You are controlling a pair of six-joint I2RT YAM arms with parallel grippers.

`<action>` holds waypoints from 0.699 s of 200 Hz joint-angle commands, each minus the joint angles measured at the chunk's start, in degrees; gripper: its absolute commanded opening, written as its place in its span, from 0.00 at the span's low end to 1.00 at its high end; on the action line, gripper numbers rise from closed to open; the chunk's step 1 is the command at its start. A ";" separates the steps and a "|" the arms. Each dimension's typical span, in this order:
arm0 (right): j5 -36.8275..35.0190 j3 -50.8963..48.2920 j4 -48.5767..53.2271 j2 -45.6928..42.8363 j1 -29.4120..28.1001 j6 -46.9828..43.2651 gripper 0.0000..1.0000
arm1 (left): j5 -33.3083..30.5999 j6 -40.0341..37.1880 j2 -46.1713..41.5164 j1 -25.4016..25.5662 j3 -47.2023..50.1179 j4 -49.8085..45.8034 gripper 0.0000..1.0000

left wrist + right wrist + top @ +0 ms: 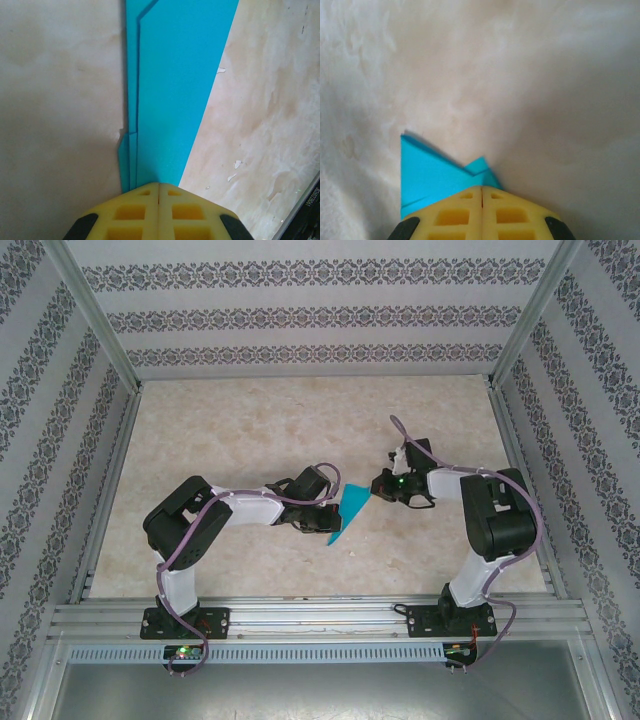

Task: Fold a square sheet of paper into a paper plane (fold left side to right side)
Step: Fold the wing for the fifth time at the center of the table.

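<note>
Top external: paper plane (pixel 350 512) lies diagonally between left pincer (pixel 330 522) and right pincer (pixel 377 492), both pressed together at opposite ends.

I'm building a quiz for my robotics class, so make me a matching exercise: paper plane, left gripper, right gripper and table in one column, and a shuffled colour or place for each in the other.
1 paper plane
2 left gripper
3 right gripper
4 table

A beige, marbled
B at the paper's wide end
C teal-blue
D at the paper's narrow end

Pairs: 1-C, 2-D, 3-B, 4-A
</note>
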State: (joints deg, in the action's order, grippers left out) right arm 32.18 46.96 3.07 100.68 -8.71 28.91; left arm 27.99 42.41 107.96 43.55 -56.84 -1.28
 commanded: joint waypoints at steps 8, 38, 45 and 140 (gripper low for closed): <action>-2.71 2.47 1.86 1.78 1.89 -1.89 0.00 | -3.64 -1.11 3.23 0.57 2.17 -10.32 0.00; -2.57 4.12 2.76 2.50 2.40 -1.92 0.00 | -3.64 -1.23 3.17 0.57 2.19 -10.32 0.00; -2.55 4.42 2.96 2.66 2.54 -1.84 0.00 | -3.64 -1.19 3.14 0.57 2.20 -10.26 0.00; 2.45 0.45 5.65 -11.13 1.18 2.47 0.00 | -3.85 -1.19 2.41 0.62 2.52 -9.97 0.00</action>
State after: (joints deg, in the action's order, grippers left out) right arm 31.16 50.78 8.75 94.30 -5.78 28.45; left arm 28.01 42.41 107.96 43.55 -56.84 -1.28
